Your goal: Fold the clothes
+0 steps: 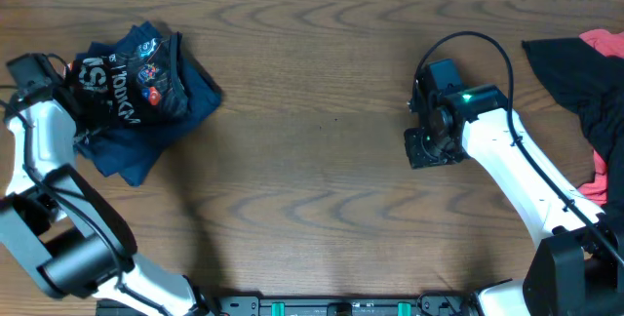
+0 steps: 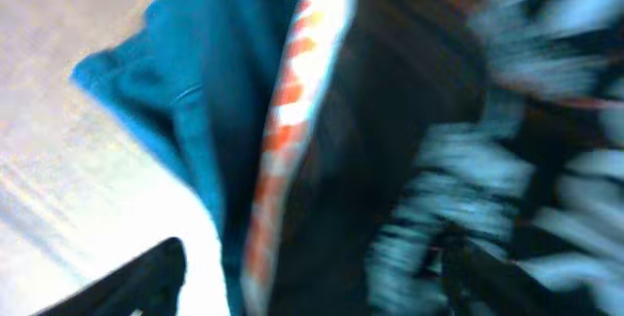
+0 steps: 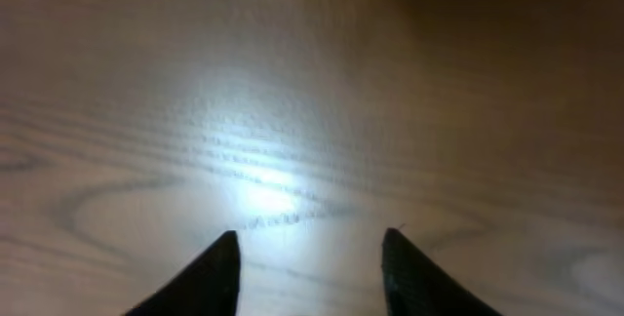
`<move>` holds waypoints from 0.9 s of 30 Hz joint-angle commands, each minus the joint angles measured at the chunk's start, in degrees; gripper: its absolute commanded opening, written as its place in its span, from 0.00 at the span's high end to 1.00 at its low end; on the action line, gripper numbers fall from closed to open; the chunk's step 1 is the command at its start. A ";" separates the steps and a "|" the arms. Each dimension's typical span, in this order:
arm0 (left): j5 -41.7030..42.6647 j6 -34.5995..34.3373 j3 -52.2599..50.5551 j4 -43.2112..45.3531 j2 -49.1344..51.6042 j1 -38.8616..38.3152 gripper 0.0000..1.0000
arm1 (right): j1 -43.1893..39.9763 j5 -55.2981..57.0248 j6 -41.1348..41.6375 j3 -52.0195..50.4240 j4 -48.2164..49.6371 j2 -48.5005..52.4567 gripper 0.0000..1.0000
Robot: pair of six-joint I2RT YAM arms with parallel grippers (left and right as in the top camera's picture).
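Observation:
The clothes at the left are a small pile: a black jersey (image 1: 132, 77) with white lettering lies on a navy garment (image 1: 146, 145). My left gripper (image 1: 70, 70) is at the pile's left edge. The left wrist view is blurred. It shows the left gripper (image 2: 312, 287) open wide, one finger (image 2: 136, 282) over bare table and the other (image 2: 497, 279) over the jersey (image 2: 409, 131), beside the navy cloth (image 2: 175, 72). My right gripper (image 1: 421, 150) hovers over bare wood right of centre. The right gripper (image 3: 310, 243) is open with only table between its fingers.
More clothes, black (image 1: 575, 82) and red (image 1: 600, 41), lie heaped at the table's right edge. The right arm's cable (image 1: 483, 43) loops above its wrist. The wooden table (image 1: 312, 179) runs between the two piles.

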 commanded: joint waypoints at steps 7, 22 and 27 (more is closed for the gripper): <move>9.29 1.29 -0.20 0.37 -11.78 -11.63 0.02 | -1.09 0.46 1.77 -0.04 17.81 -0.09 0.13; 12.22 4.09 -0.22 -24.30 -16.06 -34.34 0.02 | -13.29 -2.01 1.84 3.39 18.12 -4.31 0.09; 12.00 4.74 -1.09 -27.85 -25.55 -34.34 0.02 | -14.95 1.97 1.84 3.08 10.03 -12.63 0.09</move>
